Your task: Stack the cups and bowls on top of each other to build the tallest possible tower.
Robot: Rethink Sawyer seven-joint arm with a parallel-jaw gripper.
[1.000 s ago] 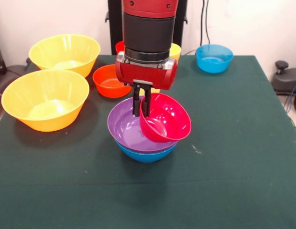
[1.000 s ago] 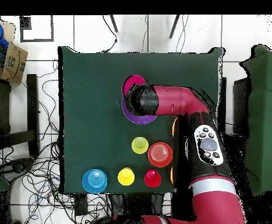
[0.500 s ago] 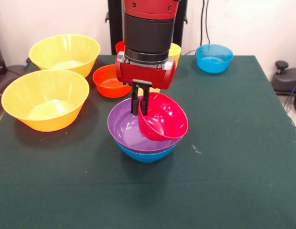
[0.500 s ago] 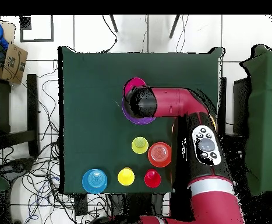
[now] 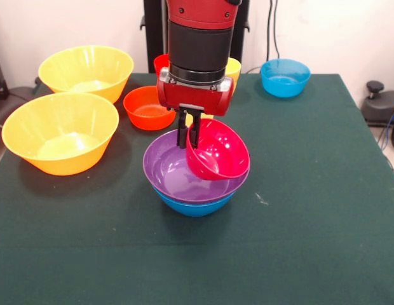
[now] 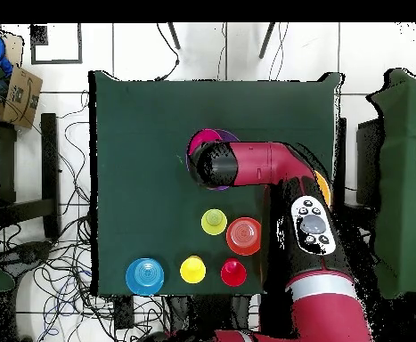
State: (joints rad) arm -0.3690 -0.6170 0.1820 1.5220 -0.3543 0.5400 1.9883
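Pinching the pink-red bowl [image 5: 217, 152] by its rim, my gripper [image 5: 190, 136] holds it tilted over the purple bowl [image 5: 175, 171] nested in the blue bowl [image 5: 194, 205], so I judge it ready to seat.

Green-covered table [image 5: 324, 210], white tiled floor [image 6: 140, 49]

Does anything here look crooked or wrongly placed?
Yes. The pink-red bowl is tilted steeply, pinched by its rim in the tool, partly inside the purple bowl, not seated flat.
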